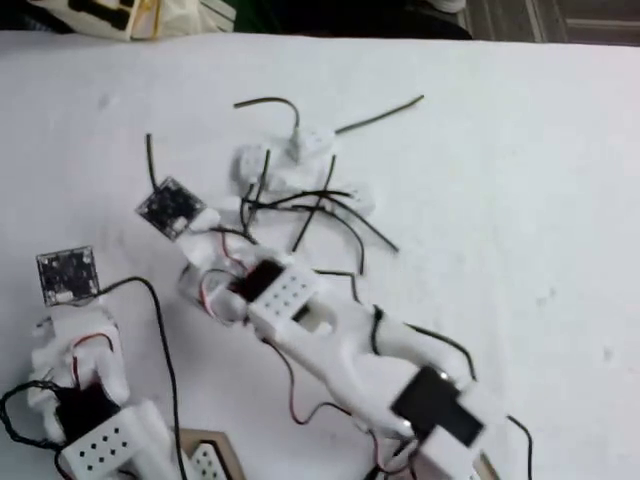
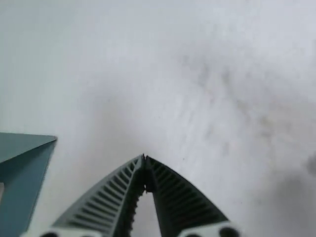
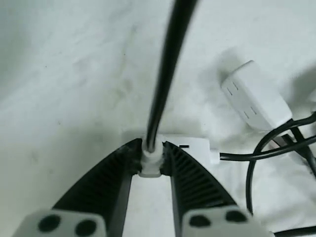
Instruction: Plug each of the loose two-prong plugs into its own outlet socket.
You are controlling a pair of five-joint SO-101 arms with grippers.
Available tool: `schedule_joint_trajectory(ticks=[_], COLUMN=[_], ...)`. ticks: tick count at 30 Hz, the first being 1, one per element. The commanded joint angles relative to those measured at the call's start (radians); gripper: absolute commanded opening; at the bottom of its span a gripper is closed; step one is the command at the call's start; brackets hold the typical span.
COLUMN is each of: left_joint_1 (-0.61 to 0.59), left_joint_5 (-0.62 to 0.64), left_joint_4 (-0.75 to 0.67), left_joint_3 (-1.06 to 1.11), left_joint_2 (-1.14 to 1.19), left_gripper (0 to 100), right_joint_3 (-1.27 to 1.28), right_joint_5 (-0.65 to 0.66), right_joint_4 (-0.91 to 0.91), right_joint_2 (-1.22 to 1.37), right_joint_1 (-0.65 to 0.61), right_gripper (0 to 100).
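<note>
Right gripper [image 3: 150, 144] of mine is closed on a small white plug [image 3: 150, 167]. The fingers pinch its body from both sides, and its black cord [image 3: 165, 74] runs straight up away from it. The plug sits against a flat white block [image 3: 190, 146] on the table [image 3: 59, 74], and a second cord [image 3: 247, 155] leaves that block sideways (whether the prongs are inside anything I cannot tell, since they are hidden under the plug). Just beside it lies a white outlet socket [image 3: 254, 101] with its paired slots bare and facing up, so that one is unfilled.

My left gripper [image 2: 144, 160] is closed on nothing, tips touching, and hangs over bare table. From above, the other white pieces and cords lie in a loose tangle [image 1: 295, 185] at the middle of the table, beyond my right arm [image 1: 340, 340].

As I read it, the job is at an early stage. One plug is in hand and none is shown clearly seated. The rest in the tangle have yet to be sorted out and pushed home, each into its own socket.
</note>
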Motion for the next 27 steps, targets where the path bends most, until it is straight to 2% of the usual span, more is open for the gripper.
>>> schedule_joint_trajectory(ticks=[1,27], left_joint_1=[0.024,0.025], left_joint_5=[-0.014,-0.014], left_joint_4=[-0.015,-0.015], left_joint_3=[-0.005,-0.003], left_joint_2=[-0.008,-0.008], left_gripper=[2,2], right_joint_3=[-0.084,-0.043], right_joint_5=[0.011,0.012], right_joint_4=[-0.024,0.038], right_joint_2=[0.033,0.058], right_joint_1=[-0.004,0.001], right_gripper=[1.8,1.8])
